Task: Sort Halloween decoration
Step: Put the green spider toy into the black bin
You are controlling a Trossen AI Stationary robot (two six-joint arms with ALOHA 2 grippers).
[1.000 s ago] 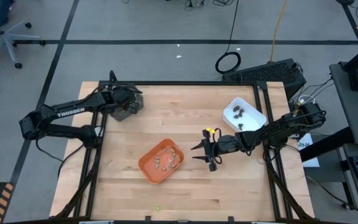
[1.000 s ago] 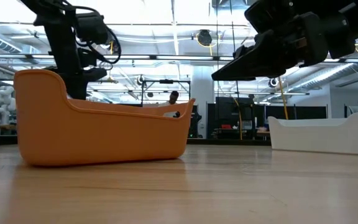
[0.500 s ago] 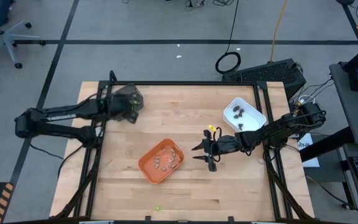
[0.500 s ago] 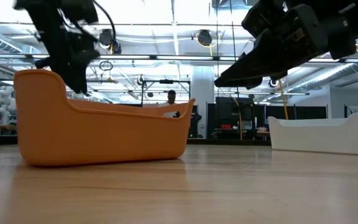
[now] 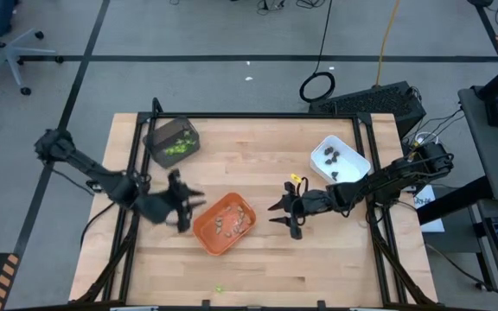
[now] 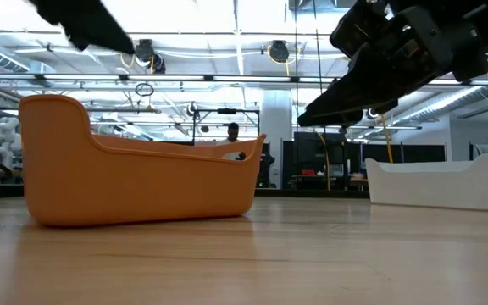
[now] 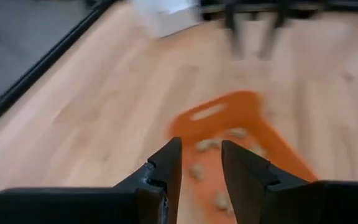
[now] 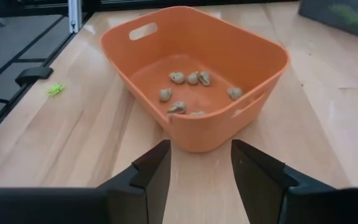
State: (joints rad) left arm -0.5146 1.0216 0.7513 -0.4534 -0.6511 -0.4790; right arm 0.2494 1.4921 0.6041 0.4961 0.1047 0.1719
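Three trays sat on the wooden table (image 5: 318, 259), each holding its own sort of Halloween decoration. The orange tray (image 5: 224, 224) near the middle held tan-grey pieces (image 8: 192, 78); seven could be counted in the right wrist view. The white tray (image 5: 340, 159) at the far right held several dark brown pieces (image 5: 330, 156). The dark grey tray (image 5: 172, 141) at the far left held lime-green pieces (image 5: 177, 149) bunched too tightly to count. One more lime-green piece (image 5: 220, 288) lay loose on the table at its near edge, well apart from all three trays. The left gripper (image 5: 188, 204) hung just left of the orange tray, its two fingers (image 7: 166, 165) parted with nothing between them, pointing toward the tray. The right gripper (image 5: 275, 213) hovered just right of the same tray, its two fingers (image 8: 151, 165) also spread apart and empty, facing the tray's side wall.
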